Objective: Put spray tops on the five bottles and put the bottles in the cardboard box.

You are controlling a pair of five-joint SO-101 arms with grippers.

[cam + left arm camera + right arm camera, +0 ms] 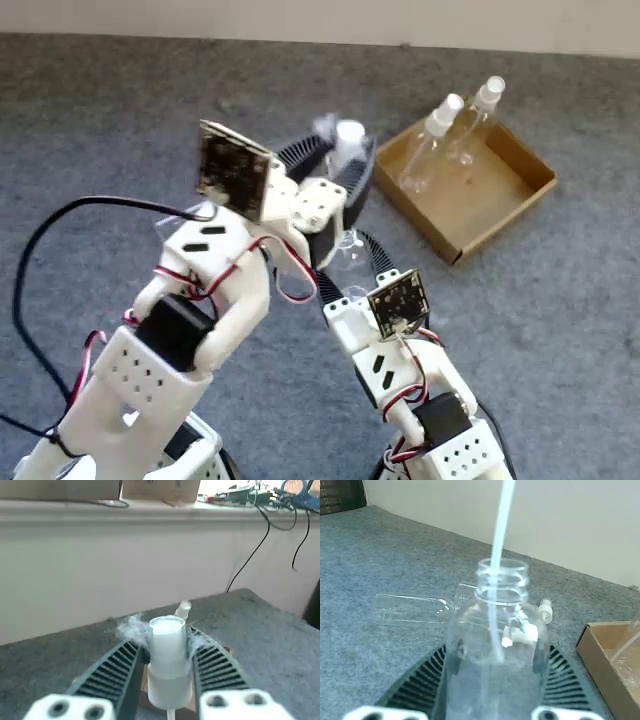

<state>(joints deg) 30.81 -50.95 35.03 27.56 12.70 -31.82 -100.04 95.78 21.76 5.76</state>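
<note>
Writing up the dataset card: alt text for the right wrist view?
A clear plastic bottle stands upright, clamped in the right gripper, with a thin white tube hanging into its open neck. Behind, a second clear bottle lies on grey carpet; a brown cardboard box sits nearby.

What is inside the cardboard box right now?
Two clear bottles with white spray tops stand in the cardboard box. The left gripper overlaps its corner, hiding a little of it.
</note>
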